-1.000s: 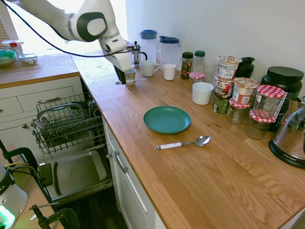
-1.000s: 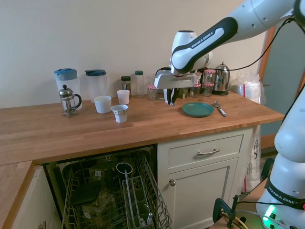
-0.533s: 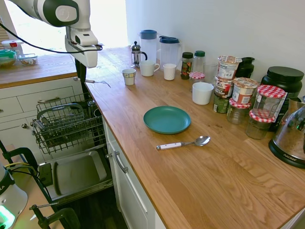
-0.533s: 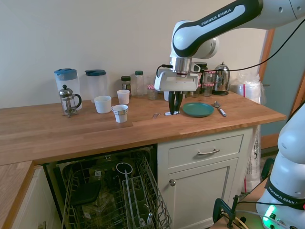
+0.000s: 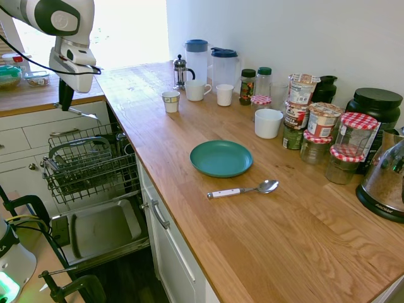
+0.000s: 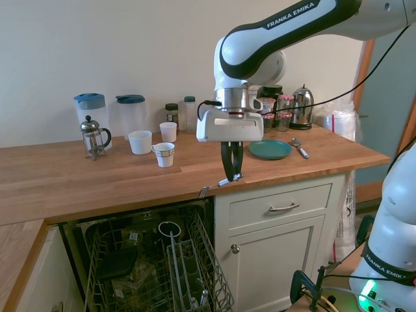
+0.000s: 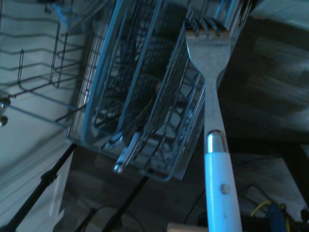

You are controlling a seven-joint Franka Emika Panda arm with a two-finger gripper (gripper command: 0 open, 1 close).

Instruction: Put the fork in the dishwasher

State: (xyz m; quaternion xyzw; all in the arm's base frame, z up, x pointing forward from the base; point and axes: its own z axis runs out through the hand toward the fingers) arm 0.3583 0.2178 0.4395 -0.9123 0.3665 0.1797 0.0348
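The arm reaches out past the front edge of the wooden counter [image 5: 252, 208] and the gripper [image 6: 231, 177] hangs above the open dishwasher [image 6: 156, 266], its two fingers pinched tight on the white handle of the fork [image 6: 220, 184]. In the second exterior view the fork juts out nearly level, tipped a little downward, tines pointing away from the gripper toward the side where the jugs stand, just in front of the counter's lip and over the pulled-out grey wire rack [image 5: 88, 164]. From the first exterior view the same picture: gripper [image 5: 64, 106] low beside the counter's end, fork [image 5: 85, 113] sticking out sideways over the rack, clear of the wires, not touching anything below. The wrist view looks straight down the fork [image 7: 212, 121], white handle close, silver neck and tines beyond, and underneath them a wire cutlery basket [image 7: 140, 106] with what looks like a utensil lying in it; it is dim and bluish there, hard to read more. The drop-down door [image 5: 101, 230] lies open beneath the rack, grey lining up. Back on the counter, well away from the action, the teal plate [image 5: 221, 158] sits by itself with the white-handled spoon [image 5: 243, 189] lying just beside it on the near side. Further back stand a small paper cup [image 5: 170, 101], a French press [image 5: 181, 71], two lidded jugs [image 5: 197, 59], white mugs [image 5: 197, 89] and a cluster of jars [image 5: 328, 136] against the wall.
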